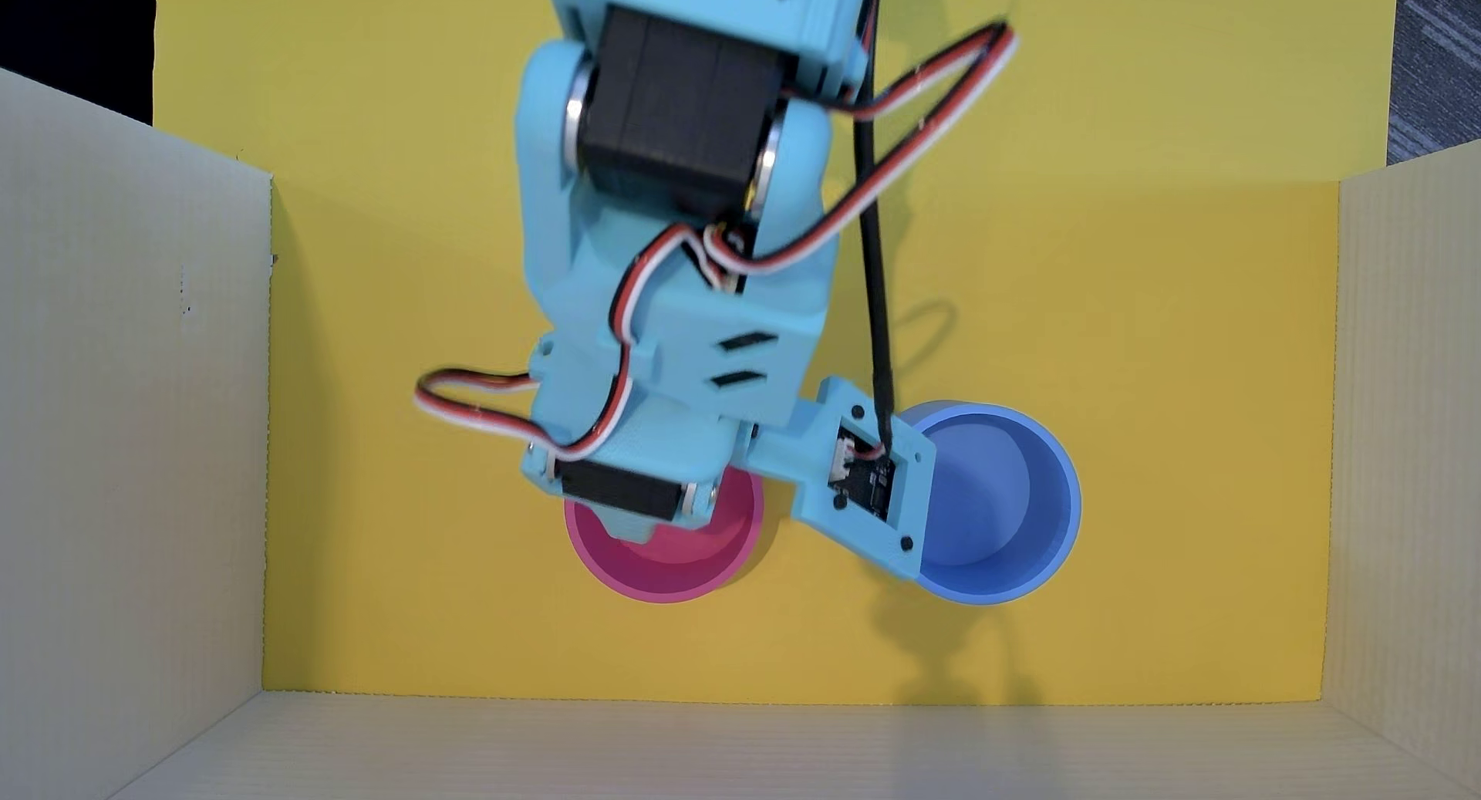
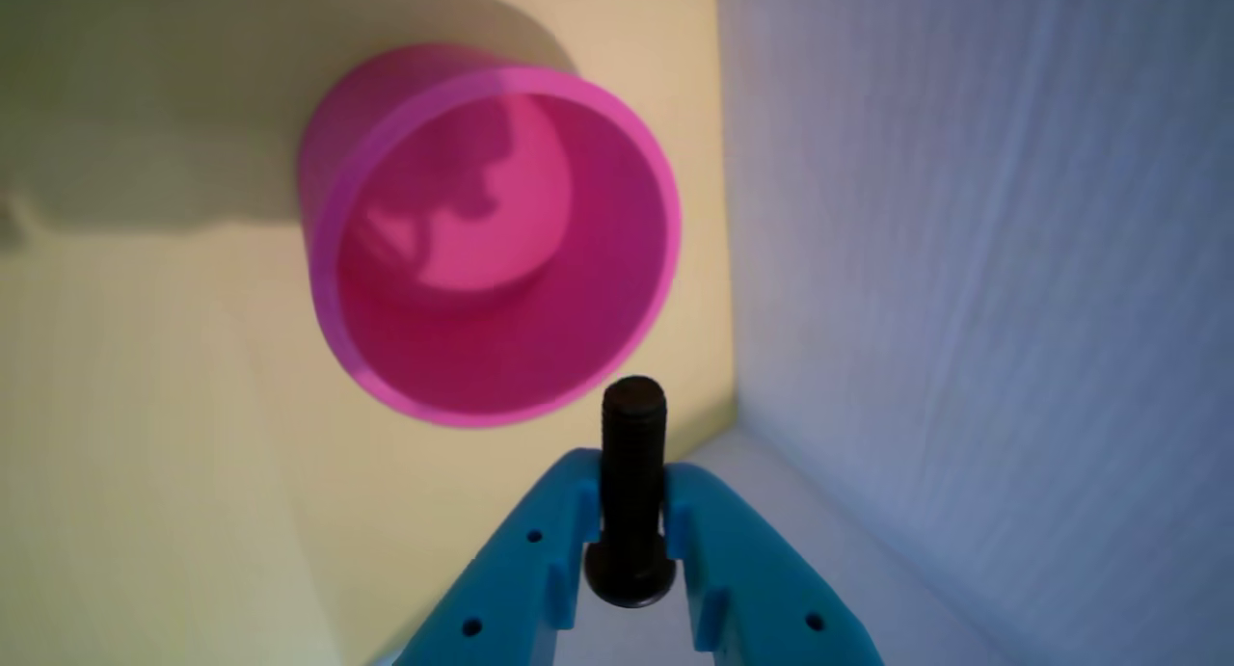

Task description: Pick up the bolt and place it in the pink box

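In the wrist view my blue gripper is shut on the black bolt, held by its shaft with the head toward the camera and the threaded end pointing out past the fingertips. The pink box, an empty round tub, lies just beyond the bolt's tip and to its left. In the overhead view the arm covers the upper part of the pink box; the fingers and the bolt are hidden under the arm there.
A round blue tub stands right of the pink box in the overhead view, partly under the wrist camera mount. The floor is yellow, fenced by pale corrugated walls on the left, right and near sides; a wall shows close in the wrist view.
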Controlling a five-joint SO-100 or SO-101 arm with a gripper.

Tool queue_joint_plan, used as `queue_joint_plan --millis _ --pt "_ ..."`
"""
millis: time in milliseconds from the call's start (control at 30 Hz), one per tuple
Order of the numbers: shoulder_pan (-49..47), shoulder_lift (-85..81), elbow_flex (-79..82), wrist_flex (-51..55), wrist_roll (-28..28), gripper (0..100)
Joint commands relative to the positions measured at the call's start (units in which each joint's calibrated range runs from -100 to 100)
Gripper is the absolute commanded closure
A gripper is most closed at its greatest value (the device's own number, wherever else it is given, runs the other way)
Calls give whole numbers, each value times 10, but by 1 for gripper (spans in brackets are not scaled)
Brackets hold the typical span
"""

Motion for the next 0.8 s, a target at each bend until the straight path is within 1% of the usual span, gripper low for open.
queue_joint_plan --millis 0,67,133,200,233,267,333,433,567,767 --pt "0 -4 -32 16 1 88" --pt "-2 -4 -22 17 1 81" --pt "-3 -4 -7 17 3 78" --pt "-3 -4 11 17 4 80" --pt "-3 -5 20 17 5 84" --pt "-3 -5 27 16 6 88" --pt "-3 -6 45 14 5 100" --pt "-13 -44 94 10 6 99" --pt "-55 -146 217 -16 17 99" --pt "-76 -366 438 -113 14 99"
